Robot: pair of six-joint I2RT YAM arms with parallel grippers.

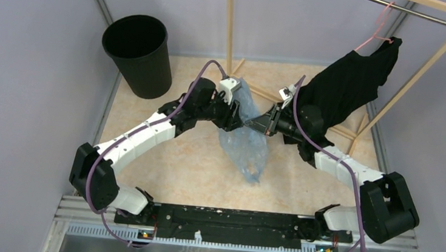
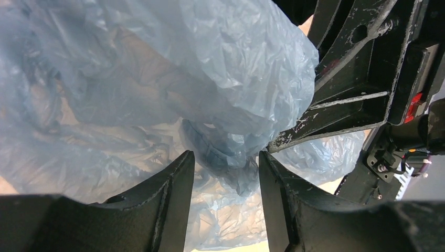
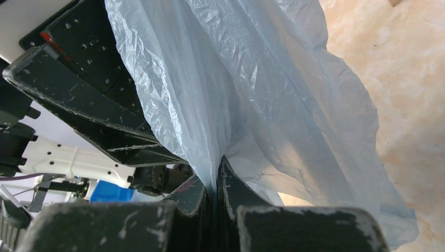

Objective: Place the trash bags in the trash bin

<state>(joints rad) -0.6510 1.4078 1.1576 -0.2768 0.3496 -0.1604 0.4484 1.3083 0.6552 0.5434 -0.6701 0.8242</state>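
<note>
The pale blue trash bag (image 1: 245, 141) hangs crumpled at mid-table, with its lower end near the floor surface. My right gripper (image 1: 256, 124) is shut on a fold of its film; in the right wrist view the jaws (image 3: 218, 176) pinch the bag (image 3: 252, 94) tight. My left gripper (image 1: 238, 116) faces it from the left, open. In the left wrist view its fingertips (image 2: 225, 165) stand apart around a bunched fold of the bag (image 2: 173, 68), not closed on it. The black trash bin (image 1: 138, 54) stands upright at the far left, apart from both grippers.
A wooden clothes rack (image 1: 423, 70) stands at the back right, with a black T-shirt (image 1: 349, 85) draped on a pink hanger just behind my right arm. Grey walls close in on the left and right. The right gripper's black body (image 2: 357, 79) fills the left wrist view's right side.
</note>
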